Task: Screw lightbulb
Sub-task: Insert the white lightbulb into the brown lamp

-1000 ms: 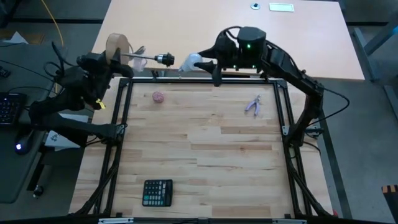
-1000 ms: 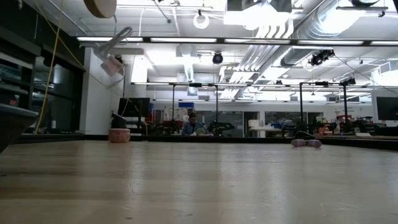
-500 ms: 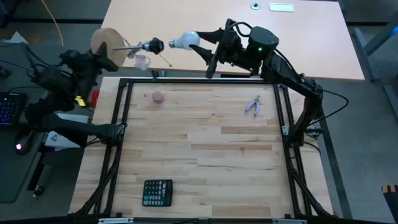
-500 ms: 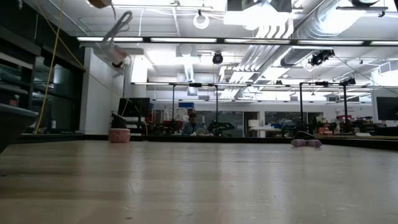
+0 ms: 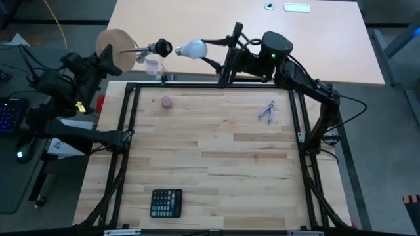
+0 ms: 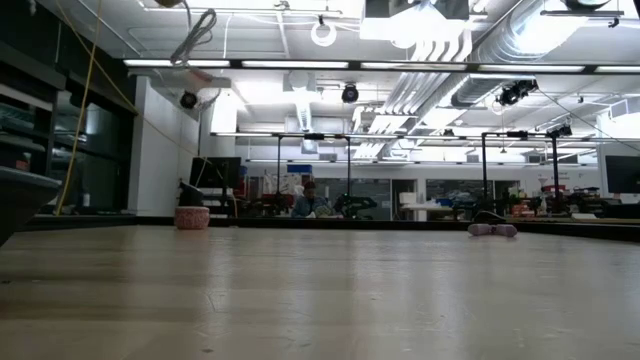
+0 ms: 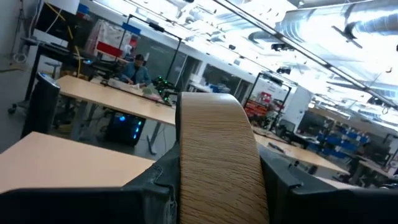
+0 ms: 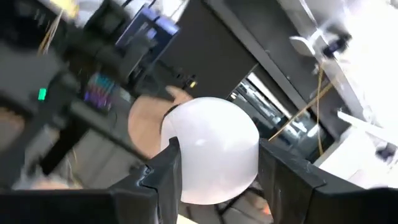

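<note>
Since half a second ago my right gripper (image 5: 211, 52), jaws clamped on the small white frosted lightbulb (image 5: 190, 48), closed toward the black socket (image 5: 162, 47) on the round wooden disc (image 5: 111, 47) clamped in my left gripper (image 5: 105, 60); alignment step, next seat threads and twist.

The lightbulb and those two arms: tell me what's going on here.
Both arms are raised near the table's far edge. The right pincer grips the lightbulb, its screw base pointing at the black socket. That socket sits on a rod from the wooden disc, which the left pincer holds by its rim. Bulb and socket are nearly lined up but look a little apart, so the bulb is not yet screwed in.
</note>
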